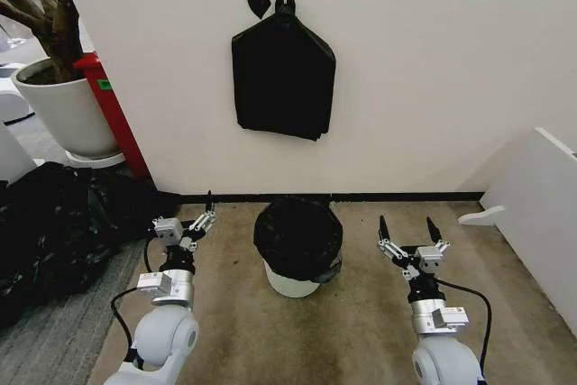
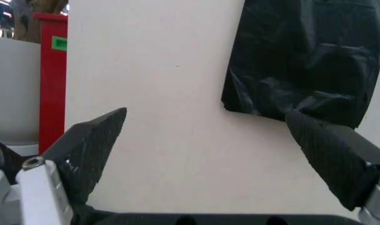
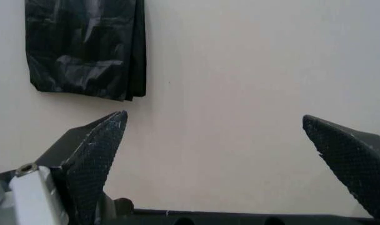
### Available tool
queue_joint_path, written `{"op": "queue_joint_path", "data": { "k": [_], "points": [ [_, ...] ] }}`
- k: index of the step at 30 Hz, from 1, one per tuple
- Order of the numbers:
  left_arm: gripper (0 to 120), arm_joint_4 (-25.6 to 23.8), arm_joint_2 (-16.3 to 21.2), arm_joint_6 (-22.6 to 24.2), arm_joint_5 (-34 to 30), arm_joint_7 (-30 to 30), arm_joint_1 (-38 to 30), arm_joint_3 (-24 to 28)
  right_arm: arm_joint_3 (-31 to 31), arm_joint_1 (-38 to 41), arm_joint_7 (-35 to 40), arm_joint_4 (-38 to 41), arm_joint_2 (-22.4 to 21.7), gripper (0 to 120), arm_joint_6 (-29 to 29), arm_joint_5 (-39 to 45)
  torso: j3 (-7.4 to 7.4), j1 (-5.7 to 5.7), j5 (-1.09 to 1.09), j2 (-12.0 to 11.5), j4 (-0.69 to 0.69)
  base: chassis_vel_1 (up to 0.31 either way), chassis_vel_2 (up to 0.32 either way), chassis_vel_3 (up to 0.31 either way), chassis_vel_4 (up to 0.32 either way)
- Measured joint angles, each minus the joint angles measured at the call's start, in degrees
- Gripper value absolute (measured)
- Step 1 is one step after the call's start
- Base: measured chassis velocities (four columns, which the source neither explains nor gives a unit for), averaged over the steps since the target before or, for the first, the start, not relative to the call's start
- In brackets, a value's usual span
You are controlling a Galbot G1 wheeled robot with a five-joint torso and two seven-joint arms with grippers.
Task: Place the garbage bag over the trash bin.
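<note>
Flanking the bagged trash bin [image 1: 293, 280], left gripper [image 1: 200, 214] and right gripper [image 1: 407, 228] gape empty.

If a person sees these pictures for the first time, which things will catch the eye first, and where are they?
First comes the flat black bundle of bags hanging from a hook on the pale wall. Below it on the floor stands the trash bin, its top already covered by the garbage bag. The left gripper and the right gripper are raised on either side of the bin, both open and holding nothing.
</note>
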Motion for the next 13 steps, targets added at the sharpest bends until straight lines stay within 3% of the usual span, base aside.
{"op": "queue_joint_path", "data": {
  "k": [13],
  "points": [
    [100, 0.1, 0.0, 0.1, -0.1, 0.1, -0.1, 0.0, 0.0, 0.0, 0.0, 0.0, 0.0, 100, 0.0, 0.0, 0.0, 0.0, 0.0, 0.0, 0.0, 0.0, 0.0, 0.0, 0.0]
  ]
}}
